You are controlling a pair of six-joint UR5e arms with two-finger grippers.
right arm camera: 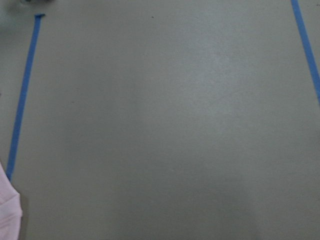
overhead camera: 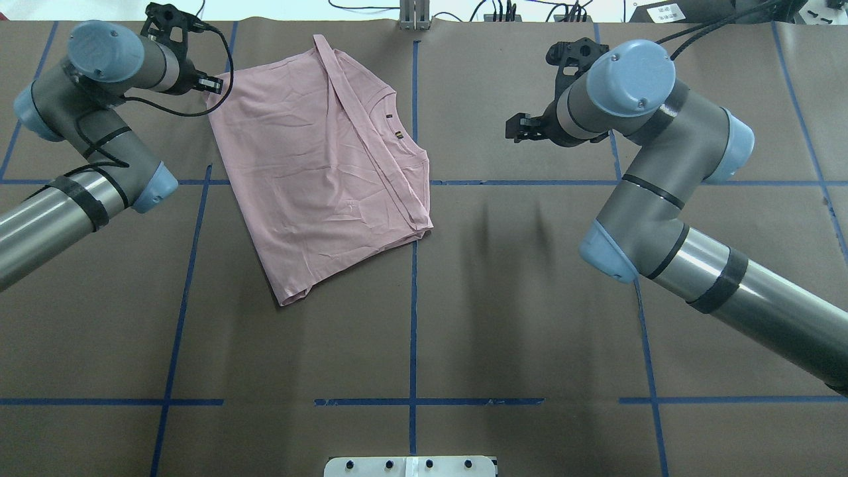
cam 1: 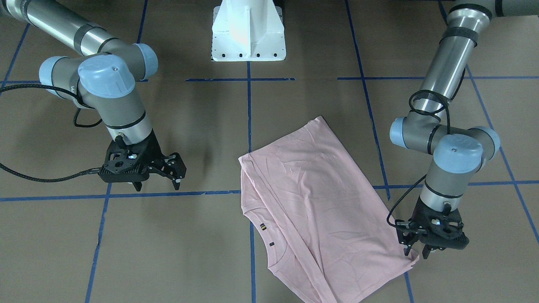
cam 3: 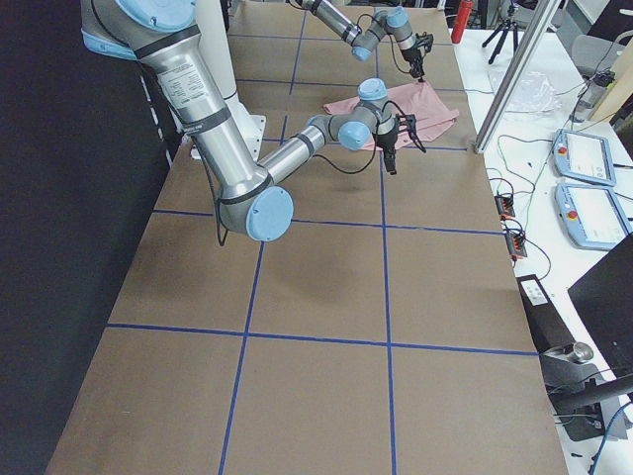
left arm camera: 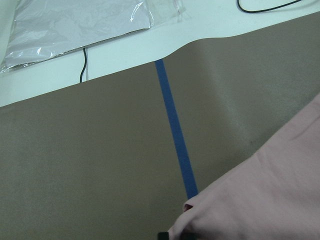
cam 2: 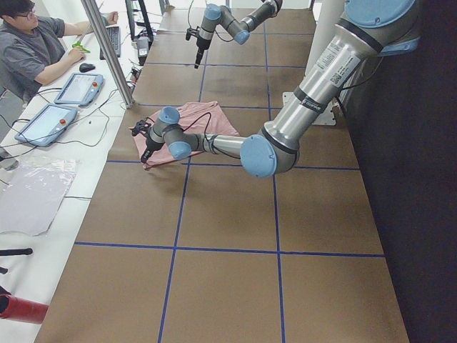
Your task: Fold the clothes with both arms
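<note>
- The pale pink T-shirt (cam 1: 324, 202) lies flat on the brown table (cam 1: 177, 252), folded crosswise into a broad panel with 1 folded edge running down its length.
- Its long axis runs from the robot's side to the operators' side. It is slanted, so the far end leans toward the robot's left.
- A side edge points toward the robot. The ribbed neck (cam 1: 276, 256) sits midway along one long side and opens toward the robot's right.
- A small dark label (cam 1: 263, 227) shows just beside the neck.
- Most of the shirt lies on the robot's left of the centre tape line, and it covers parts of the blue tape lines (cam 1: 168, 194).
- The left gripper (cam 1: 417, 253) points down with its fingertips at the shirt's far left corner. The cloth is not pinched.
- The right gripper (overhead camera: 517, 128) hangs over bare table on the robot's right, well apart from the shirt, with its fingers spread.
- The white pedestal (cam 1: 248, 33) stands at the robot's edge, apart from the shirt.
- Beyond the far edge, a seated operator (cam 2: 32, 43), 2 tablets (cam 2: 78, 87) and a clear plastic sheet (left arm camera: 75, 30) occupy the white bench.
</note>
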